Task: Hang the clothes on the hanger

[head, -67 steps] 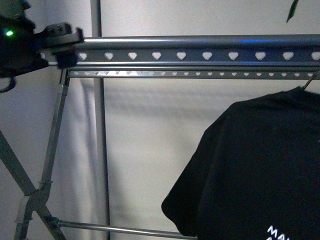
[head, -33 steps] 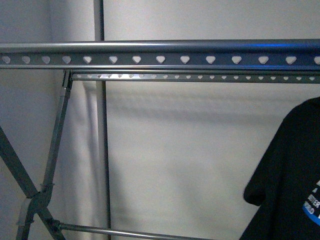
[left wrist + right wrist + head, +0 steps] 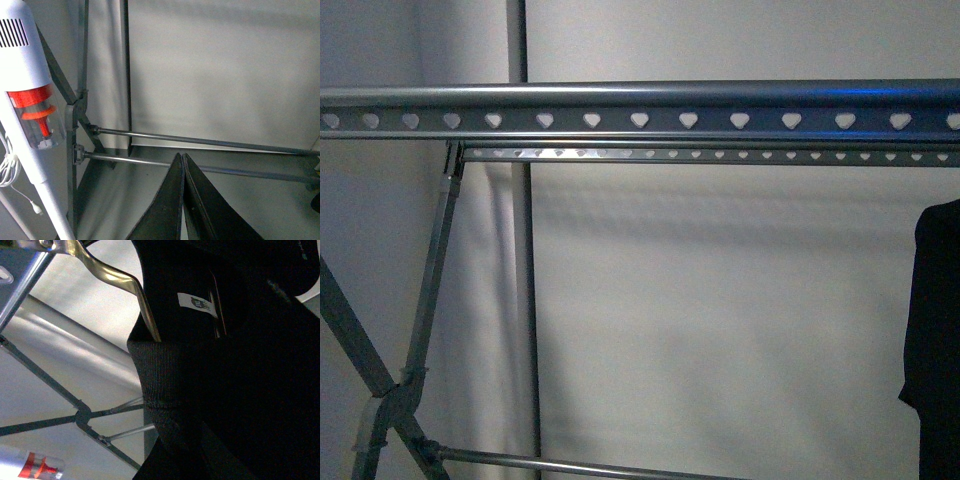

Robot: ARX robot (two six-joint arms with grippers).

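From the front, the grey metal drying rack (image 3: 640, 108) runs its long horizontal rail punched with heart-shaped holes across the whole upper part of the view, with a second, thinner punched rail just below and behind it, slanted tubular legs crossing at the lower left and a thin crossbar along the bottom; only a narrow strip of the large black T-shirt (image 3: 935, 340) shows, hanging at the far right edge below the rails, and neither arm is in sight there. In the left wrist view, the left gripper (image 3: 183, 200) shows as two dark fingers (image 3: 165, 210) pressed together to a point with nothing between them, aimed toward the rack's lower crossbars, while a white stick vacuum cleaner with an orange part in its clear bin (image 3: 31, 110) stands beside the rack's legs and a white cable (image 3: 12, 172) dangles near it. In the right wrist view, black fabric fills most of the picture: the shirt's ribbed collar (image 3: 157, 380) with a small white neck label (image 3: 197, 303) above it, and a shiny metal clothes-hanger hook (image 3: 107, 272) curving up out of the collar toward the rack's rail at the corner; the right gripper itself is hidden, so I cannot tell whether its fingers are clenched or released
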